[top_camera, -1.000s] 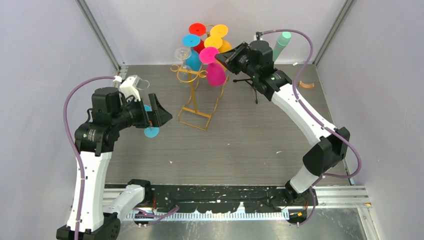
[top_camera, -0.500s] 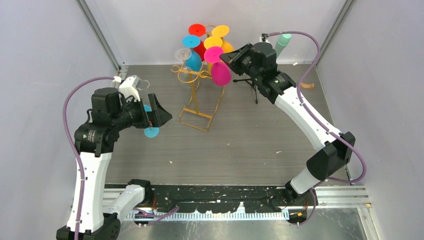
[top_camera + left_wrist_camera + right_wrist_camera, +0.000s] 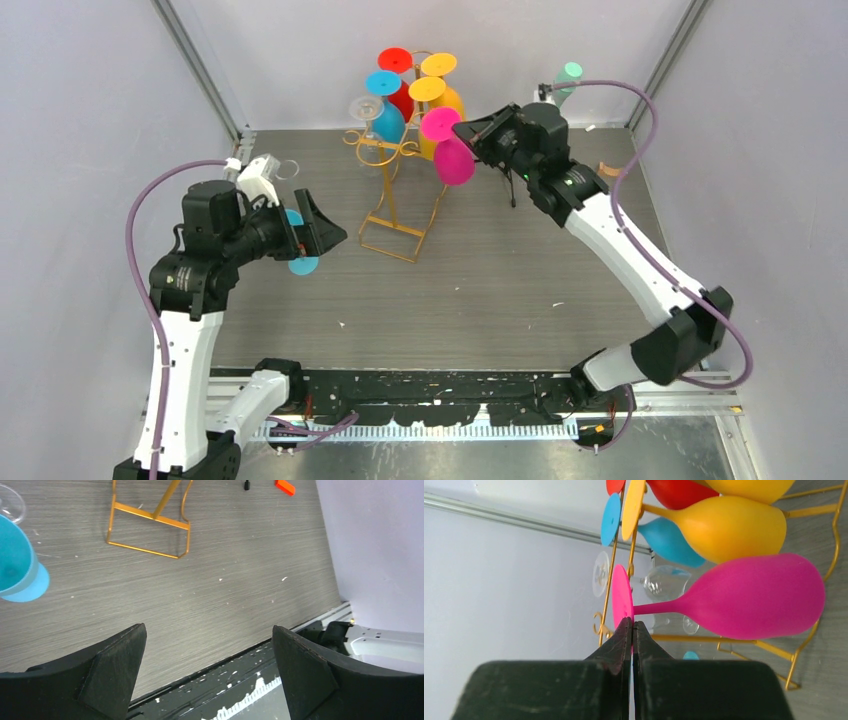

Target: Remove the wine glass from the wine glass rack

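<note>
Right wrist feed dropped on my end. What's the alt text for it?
Right gripper, jaws shut, pinches the foot rim of the pink wine glass, which lies sideways in frame. A yellow glass, a blue glass and a clear glass hang beyond on the gold wine glass rack.

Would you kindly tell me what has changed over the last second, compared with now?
The right gripper, shut on the pink wine glass by its foot, has carried it rightward and slightly nearer, away from the wine glass rack. Unchanged: the left gripper open, the blue glass on the table, the other glasses hanging.
</note>
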`<state>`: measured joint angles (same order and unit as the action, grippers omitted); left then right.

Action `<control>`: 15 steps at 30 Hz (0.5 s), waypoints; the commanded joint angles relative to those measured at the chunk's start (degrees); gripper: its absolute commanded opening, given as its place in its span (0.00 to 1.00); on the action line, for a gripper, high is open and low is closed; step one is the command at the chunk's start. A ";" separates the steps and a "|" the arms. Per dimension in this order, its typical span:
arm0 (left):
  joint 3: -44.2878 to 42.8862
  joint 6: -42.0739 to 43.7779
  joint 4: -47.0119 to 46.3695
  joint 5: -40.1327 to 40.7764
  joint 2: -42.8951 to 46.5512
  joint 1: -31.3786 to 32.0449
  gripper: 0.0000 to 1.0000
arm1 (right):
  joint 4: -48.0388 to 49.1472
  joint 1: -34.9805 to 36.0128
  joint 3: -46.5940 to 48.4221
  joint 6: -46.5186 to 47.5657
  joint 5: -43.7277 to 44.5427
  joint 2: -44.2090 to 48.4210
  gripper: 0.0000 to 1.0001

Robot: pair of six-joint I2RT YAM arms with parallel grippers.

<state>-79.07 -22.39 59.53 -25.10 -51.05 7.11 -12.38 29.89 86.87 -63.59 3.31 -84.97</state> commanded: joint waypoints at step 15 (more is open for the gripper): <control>28.43 -36.59 -38.10 -20.93 8.76 0.47 1.00 | 16.17 0.17 -36.61 -22.18 -12.73 39.12 0.00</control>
<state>-55.88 -47.88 34.50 -41.78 -44.31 7.18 -2.90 29.89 54.94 -79.96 -5.78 -52.01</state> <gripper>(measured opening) 0.994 0.032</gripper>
